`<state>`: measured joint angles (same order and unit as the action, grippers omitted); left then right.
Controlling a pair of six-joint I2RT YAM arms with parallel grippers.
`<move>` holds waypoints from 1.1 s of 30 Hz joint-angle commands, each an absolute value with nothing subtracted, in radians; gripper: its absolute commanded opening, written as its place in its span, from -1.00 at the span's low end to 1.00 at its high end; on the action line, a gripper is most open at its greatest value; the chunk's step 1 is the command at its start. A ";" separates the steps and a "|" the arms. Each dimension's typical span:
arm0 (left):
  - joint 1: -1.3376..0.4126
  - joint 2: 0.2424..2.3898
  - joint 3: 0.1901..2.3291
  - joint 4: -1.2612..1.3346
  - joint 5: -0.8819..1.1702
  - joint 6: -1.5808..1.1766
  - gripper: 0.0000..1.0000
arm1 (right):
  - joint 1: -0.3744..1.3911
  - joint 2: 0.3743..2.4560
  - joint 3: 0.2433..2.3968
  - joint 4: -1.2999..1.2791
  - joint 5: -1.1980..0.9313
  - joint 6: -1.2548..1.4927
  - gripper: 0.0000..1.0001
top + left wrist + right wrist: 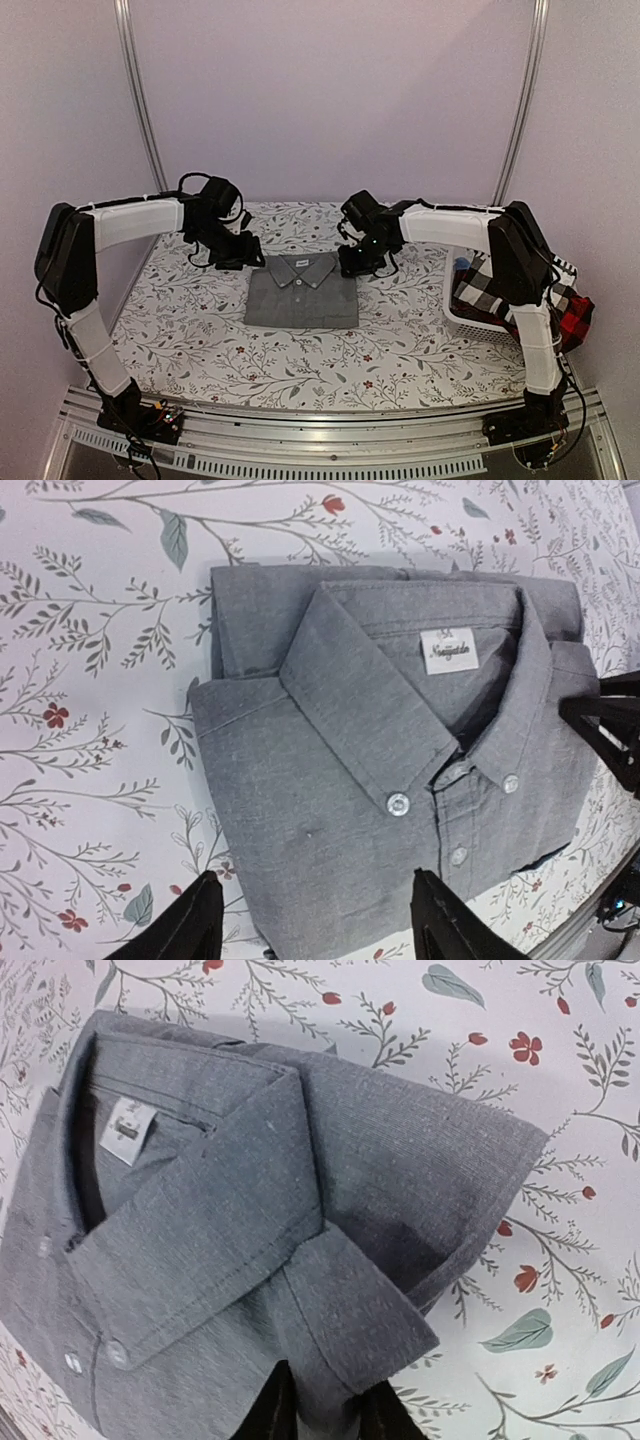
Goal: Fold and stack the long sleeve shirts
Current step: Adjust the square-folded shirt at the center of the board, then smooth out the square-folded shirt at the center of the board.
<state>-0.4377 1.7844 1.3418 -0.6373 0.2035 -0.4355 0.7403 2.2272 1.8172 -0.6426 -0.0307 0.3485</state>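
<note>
The grey collared shirt (302, 292) lies folded, collar at the far side, in the middle of the table. My left gripper (240, 255) is at its far left corner; in the left wrist view it (315, 922) is open wide and empty, its fingers (185, 925) just above the shirt (380, 740). My right gripper (358, 262) is at the far right corner; in the right wrist view it (335, 1415) is slightly open around a folded edge of the shirt (250, 1190). A black-and-white checked shirt (488, 288) and a red-and-black one (572, 315) hang in the basket at right.
The table has a flowered cloth (200, 330). A white basket (462, 315) stands at the right edge, partly behind my right arm. Metal frame posts (140, 90) rise at the back corners. The near rail (320, 425) holds both arm bases.
</note>
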 commanded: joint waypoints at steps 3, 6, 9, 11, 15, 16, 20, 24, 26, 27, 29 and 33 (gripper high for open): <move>-0.427 1.773 1.286 -0.615 0.219 -0.448 0.20 | 0.668 2.194 1.691 -0.618 -0.005 0.339 -0.10; -0.430 1.762 1.256 -0.541 0.299 -0.463 0.00 | 0.667 2.153 1.664 -0.602 0.032 0.338 0.25; -0.439 1.767 1.243 -0.482 0.346 -0.486 -0.26 | 0.668 2.103 1.639 -0.596 0.072 0.351 0.25; -0.444 1.775 1.233 -0.441 0.374 -0.510 -0.38 | 0.676 2.067 1.613 -0.580 0.079 0.362 0.20; -0.464 1.814 1.229 -0.371 0.430 -0.542 -0.49 | 0.735 2.017 1.599 -0.544 0.068 0.368 0.05; -0.474 1.826 1.234 -0.356 0.438 -0.550 -0.50 | 0.751 2.019 1.605 -0.539 0.058 0.368 0.04; -0.522 1.881 1.248 -0.262 0.474 -0.604 -0.51 | 0.797 2.064 1.623 -0.522 0.013 0.380 0.00; -0.556 1.939 1.284 -0.193 0.473 -0.647 -0.51 | 0.806 2.104 1.600 -0.497 -0.041 0.399 -0.04; -0.568 1.980 1.304 -0.178 0.478 -0.658 -0.53 | 0.810 2.109 1.570 -0.475 -0.054 0.407 -0.04; -0.573 2.001 1.312 -0.170 0.477 -0.661 -0.54 | 0.811 2.116 1.556 -0.470 -0.057 0.410 -0.04; -0.579 2.039 1.317 -0.156 0.480 -0.669 -0.55 | 0.812 2.127 1.533 -0.460 -0.063 0.416 -0.04; -0.588 2.089 1.317 -0.159 0.448 -0.678 -0.56 | 0.813 2.139 1.475 -0.427 -0.089 0.429 -0.05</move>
<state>-0.5732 2.0449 1.3014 -0.1913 0.4641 -0.6563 0.8154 2.1128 1.5219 -0.4751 -0.0498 0.4046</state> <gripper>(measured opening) 0.220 0.480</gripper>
